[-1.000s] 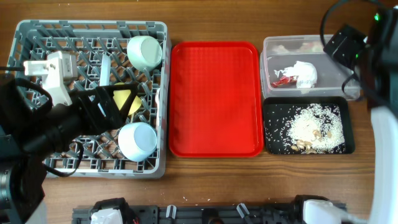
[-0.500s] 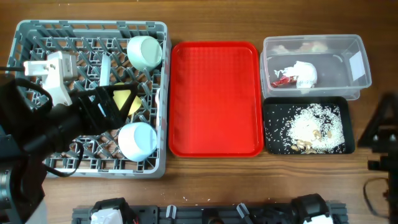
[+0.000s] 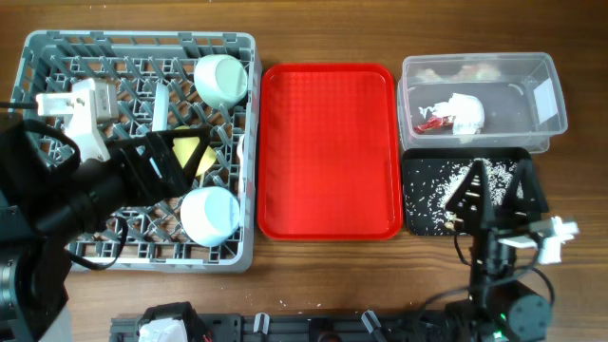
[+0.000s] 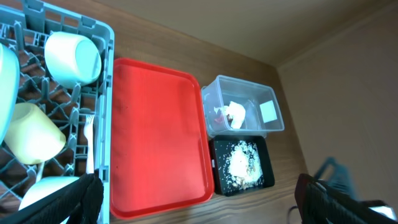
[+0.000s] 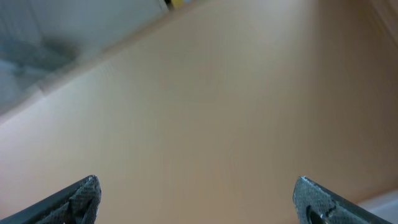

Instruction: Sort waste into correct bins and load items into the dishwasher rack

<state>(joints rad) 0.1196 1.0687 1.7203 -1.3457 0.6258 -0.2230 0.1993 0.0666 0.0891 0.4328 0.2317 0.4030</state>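
Sorted by kind right of the flat red plastic serving tray (image 3: 328,152): white paper napkin (image 3: 465,112) in clear rectangular tub (image 3: 518,114), rice scraps (image 4: 241,163) in shallow black tray (image 4: 219,180); left end effector (image 4: 199,196), right end effector (image 3: 499,185) spread, empty.

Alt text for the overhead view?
Open right gripper hangs over the black tray of rice at right, by the clear tub. Red tray in the middle; dishwasher rack at left holds two pale cups and a yellow cup.
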